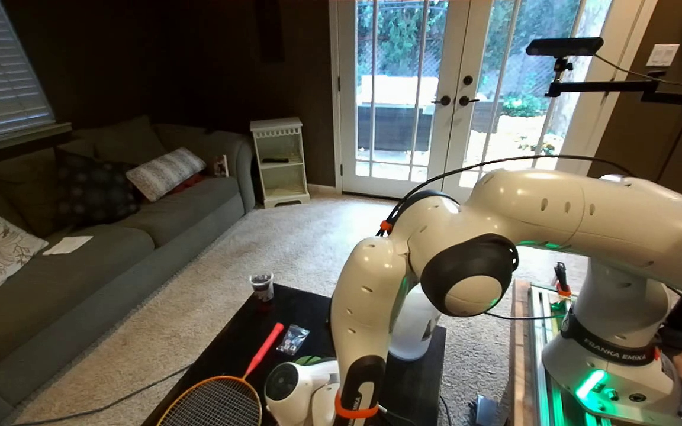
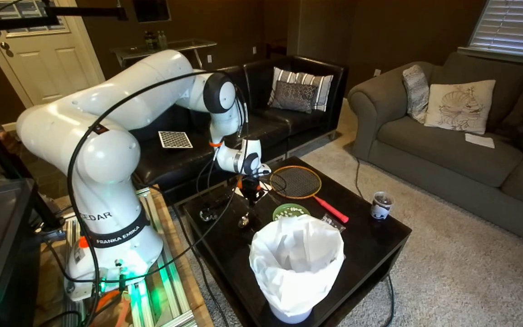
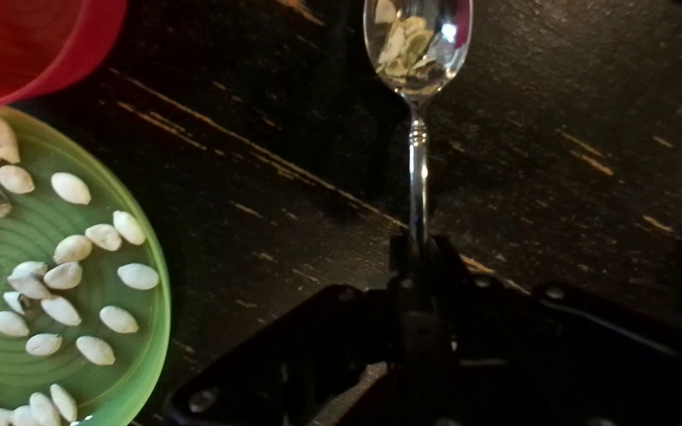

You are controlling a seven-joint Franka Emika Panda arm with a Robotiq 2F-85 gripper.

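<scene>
My gripper (image 3: 419, 251) is shut on the handle of a silver spoon (image 3: 418, 171). The spoon points away from the jaws, and its bowl carries several pale, flat, seed-like pieces (image 3: 403, 47). A green plate (image 3: 151, 319) with several white seeds scattered on it lies left of the spoon in the wrist view. A red bowl (image 3: 89, 56) is cut off at the upper left. In an exterior view the gripper (image 2: 253, 195) is low over the dark table, with the spoon (image 2: 244, 220) near the plate (image 2: 279, 210). I cannot tell the spoon's exact height.
A white-lined bin (image 2: 295, 272) stands on the dark table (image 2: 379, 238) near the plate. A racket (image 2: 332, 209), a small plastic packet (image 1: 293, 340) and a cup (image 1: 262, 287) are also on it. Cables (image 2: 202, 238) hang along the arm. Sofas (image 2: 425, 150) stand around.
</scene>
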